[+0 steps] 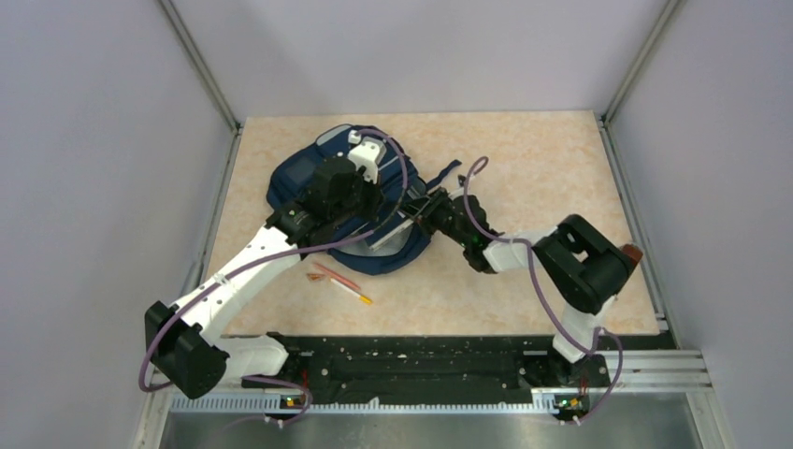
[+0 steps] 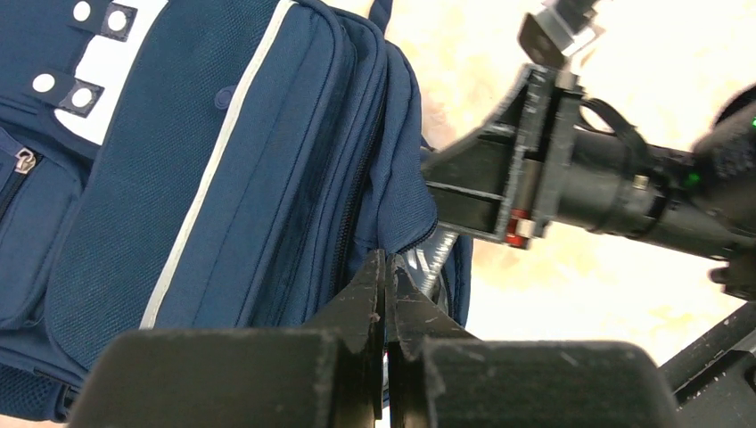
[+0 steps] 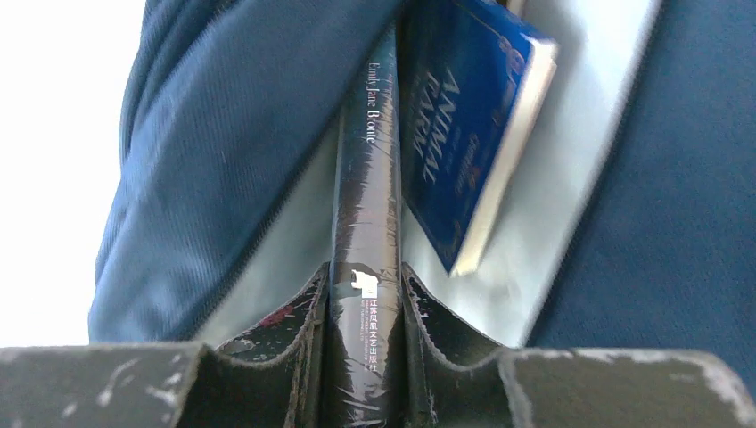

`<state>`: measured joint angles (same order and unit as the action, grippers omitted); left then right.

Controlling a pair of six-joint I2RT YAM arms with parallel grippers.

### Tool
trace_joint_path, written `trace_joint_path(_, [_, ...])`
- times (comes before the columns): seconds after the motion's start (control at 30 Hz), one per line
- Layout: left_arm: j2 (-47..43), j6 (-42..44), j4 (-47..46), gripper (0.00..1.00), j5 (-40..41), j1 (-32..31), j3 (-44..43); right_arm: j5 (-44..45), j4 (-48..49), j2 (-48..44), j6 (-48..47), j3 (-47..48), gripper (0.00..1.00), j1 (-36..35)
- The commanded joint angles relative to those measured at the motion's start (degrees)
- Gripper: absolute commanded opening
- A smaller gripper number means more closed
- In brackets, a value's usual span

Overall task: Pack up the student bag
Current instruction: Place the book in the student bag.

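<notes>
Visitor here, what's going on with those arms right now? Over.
Left gripper shut at student bag opening edge. Right gripper shut on dark book, at bag mouth. Blue book already inside. Pens lie outside on table.

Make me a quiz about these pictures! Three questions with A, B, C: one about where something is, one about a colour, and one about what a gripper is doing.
1. Where is the blue book?
A. inside the bag
B. on the bare table
C. in the left gripper

2. What colour is the bag's outside?
A. red
B. navy blue
C. green

3. What is the right gripper doing?
A. hanging open
B. gripping a pen
C. shut on the dark book

Answers:
1. A, the blue book lies on the bag's grey lining.
2. B, navy fabric shows in every view.
3. C, the gripper clamps the dark book's spine from both sides.
</notes>
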<state>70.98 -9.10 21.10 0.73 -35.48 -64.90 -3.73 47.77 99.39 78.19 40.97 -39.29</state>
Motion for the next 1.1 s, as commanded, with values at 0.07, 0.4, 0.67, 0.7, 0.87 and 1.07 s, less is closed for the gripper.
trace_joint_path(0.07, [-2.2, -1.7, -5.4, 0.0, -3.5, -0.1, -1.1, 6.9, 6.0, 9.7, -10.2, 14.2, 0.0, -1.3])
trace_joint_path(0.4, [-1.8, -2.3, -5.5, 0.0, -4.5, 0.0, -1.0, 9.4, 4.3, 24.7, -15.6, 28.8, 0.0, -2.2])
trace_joint_path(0.67, [-2.0, -2.4, -5.5, 0.0, -4.0, 0.2, -0.8, 12.1, 7.6, 19.9, -22.5, 22.8, 0.4, -2.4])
trace_joint_path(0.7, [-1.9, -2.4, -5.5, 0.0, -4.0, 0.2, -0.8, 11.9, 8.7, 18.9, -23.1, 21.6, 0.46, -2.4])
trace_joint_path(0.87, [-1.2, -2.8, -5.5, 0.0, -3.8, 0.3, -0.7, 10.7, 11.1, 11.8, -26.5, 12.4, 0.64, -2.3])
trace_joint_path(1.07, [0.2, -3.1, -5.9, 0.0, -4.0, 0.3, -0.5, 13.4, 9.6, -1.7, -30.1, -0.4, 0.71, -2.4])
